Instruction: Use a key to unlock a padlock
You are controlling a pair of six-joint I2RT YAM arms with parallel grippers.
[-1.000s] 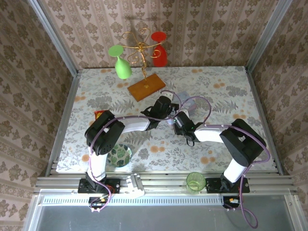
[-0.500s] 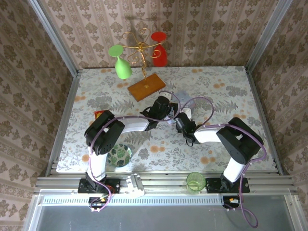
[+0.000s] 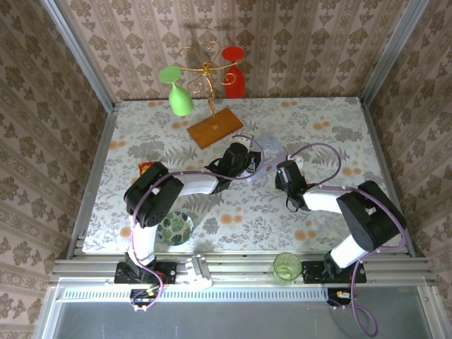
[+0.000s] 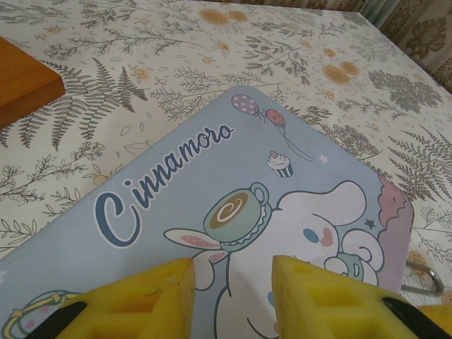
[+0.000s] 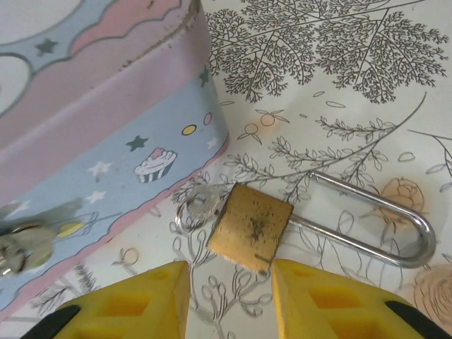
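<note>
1. Padlock (image 5: 251,227) lies flat near the table's (image 5: 339,85) middle, just beside the pale blue tin's (image 5: 106,141) side wall, its shackle (image 5: 374,219) pointing away from the tin.
2. Its key (image 5: 201,205) sits at the brass body's tin-side end.
3. Right gripper (image 5: 227,282) hangs released and empty, with the padlock just ahead of its fingertips.
4. Left gripper (image 4: 233,282), also released, hangs over the tin's lid.
</note>
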